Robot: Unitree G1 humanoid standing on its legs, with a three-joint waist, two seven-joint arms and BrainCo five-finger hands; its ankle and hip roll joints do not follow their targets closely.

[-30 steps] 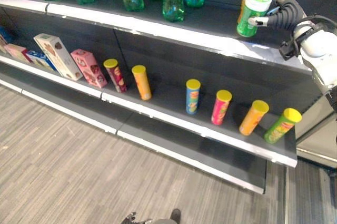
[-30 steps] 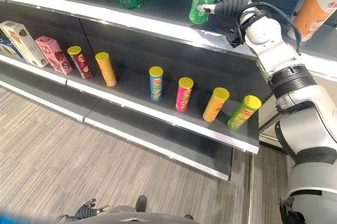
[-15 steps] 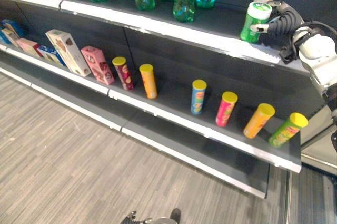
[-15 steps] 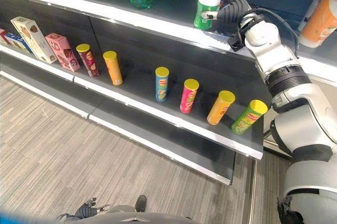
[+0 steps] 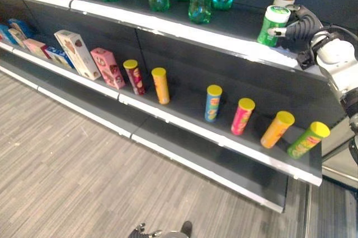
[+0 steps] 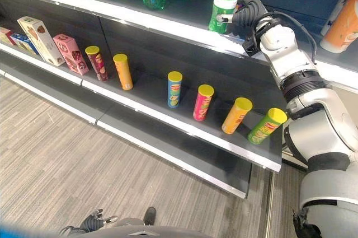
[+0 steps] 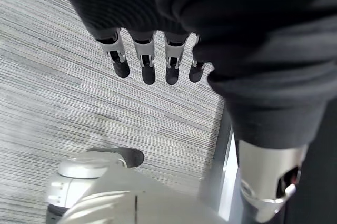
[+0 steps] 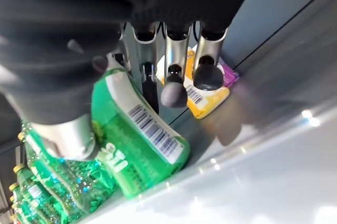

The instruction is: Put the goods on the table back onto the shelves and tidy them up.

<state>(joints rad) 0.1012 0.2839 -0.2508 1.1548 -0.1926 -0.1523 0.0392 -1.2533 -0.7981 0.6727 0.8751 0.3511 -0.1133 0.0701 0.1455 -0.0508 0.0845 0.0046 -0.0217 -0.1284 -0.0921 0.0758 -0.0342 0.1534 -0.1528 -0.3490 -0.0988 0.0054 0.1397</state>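
Green can (image 5: 272, 24) set on top shelf (image 5: 224, 42), 1 o'clock; right hand (image 6: 250, 13) curled round it, release pending. Left hand (image 7: 152, 60) empty, fingers straight.

green can (image 6: 222, 12) | white lid | upright | top shelf (image 6: 184, 27) edge

Grey striped carpet floor (image 5: 67, 171) is occupying the 7 o'clock area. Dark shelving unit (image 5: 184, 137) with pale front edges is running diagonally from 10 o'clock toward 4 o'clock.
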